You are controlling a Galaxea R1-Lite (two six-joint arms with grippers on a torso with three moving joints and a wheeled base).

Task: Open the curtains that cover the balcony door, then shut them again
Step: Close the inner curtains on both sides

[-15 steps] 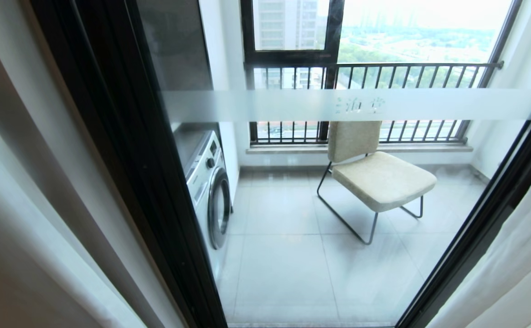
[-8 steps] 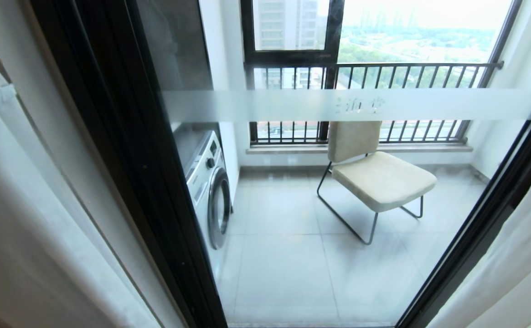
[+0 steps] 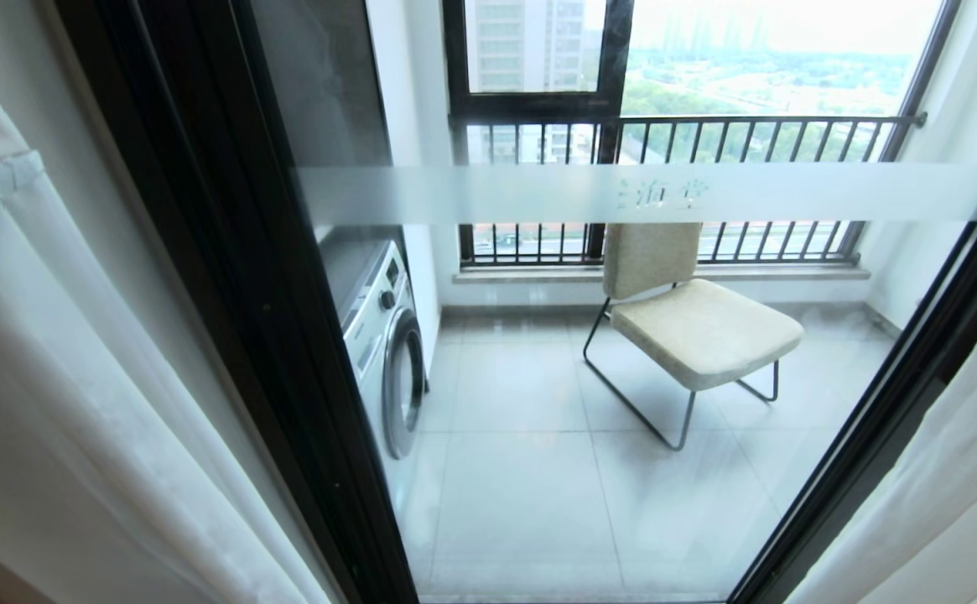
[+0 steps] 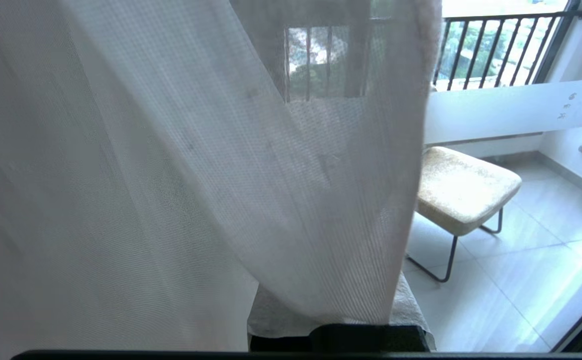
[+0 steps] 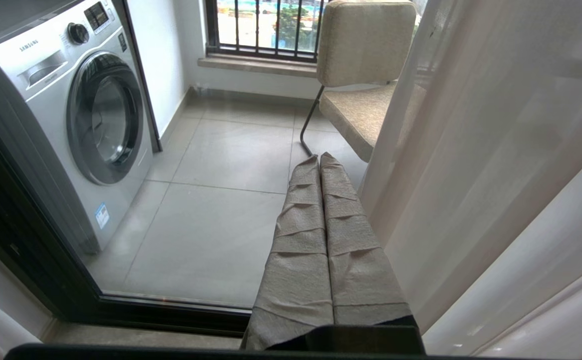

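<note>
Fingers (image 5: 319,165) on your right gripper (image 5: 319,159) lie pressed flat together, wrapped in taupe cloth and holding nothing, pointing out toward the glass of the balcony door (image 3: 538,193). On the left gripper the fingers are hidden under the sheer white layer of the curtains (image 4: 181,165), which drapes right over the wrist camera; only a scrap of cloth wrapping shows beneath the hem, and the fingers are closed, though you cannot see whether they pinch the fabric. From the head view only part of the left gripper is visible, at the left edge. You are looking through the door's large pane, with its thick black frame (image 3: 228,277) running down the left side and another black upright on the right. A frosted white band (image 3: 790,191) with small characters crosses the glass. Sheer curtain hangs at both edges: one panel (image 3: 60,377) to the left of the frame, the left gripper's cloth wrapping showing near the top, and another panel (image 3: 941,503) in the lower right corner. The middle of the door stands uncovered. Beyond the glass, on the tiled balcony floor (image 3: 522,503), a washing machine (image 3: 383,344) sits against the left wall and a beige chair (image 3: 698,327) on thin metal legs stands in front of a railing (image 3: 748,134).
</note>
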